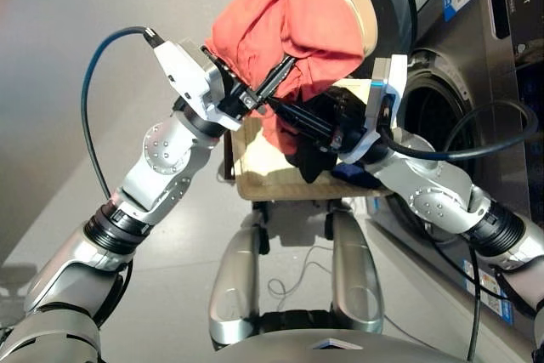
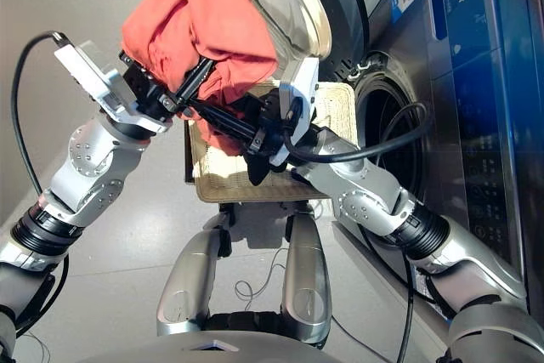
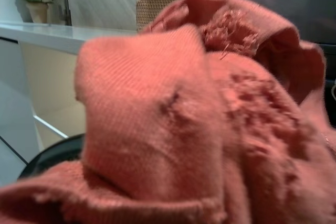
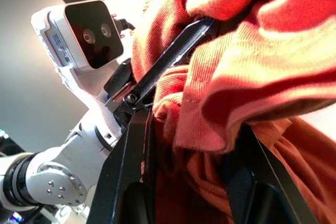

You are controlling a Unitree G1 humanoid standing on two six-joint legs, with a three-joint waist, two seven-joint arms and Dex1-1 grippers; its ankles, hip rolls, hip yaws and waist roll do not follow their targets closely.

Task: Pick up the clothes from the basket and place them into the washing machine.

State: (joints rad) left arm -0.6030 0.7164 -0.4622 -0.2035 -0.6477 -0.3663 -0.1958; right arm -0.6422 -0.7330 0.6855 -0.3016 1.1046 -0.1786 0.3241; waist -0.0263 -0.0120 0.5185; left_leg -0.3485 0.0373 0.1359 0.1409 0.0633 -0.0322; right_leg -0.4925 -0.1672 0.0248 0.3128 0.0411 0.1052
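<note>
Currently left gripper [image 1: 280,74] clenching orange-red garment [image 1: 285,27], lifting it above basket [image 1: 255,178]; right gripper [image 4: 184,124] also pinching it. Risk: cloth snagging between crossed fingers, slipping before reaching washing machine [image 1: 442,116].

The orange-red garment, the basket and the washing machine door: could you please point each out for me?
orange-red garment [image 1: 289,14]: left eye view, on its bunched upper folds.
basket [image 2: 338,101]: right eye view, on its bare woven right corner.
washing machine door [image 2: 293,2]: right eye view, on the glass porthole.
</note>
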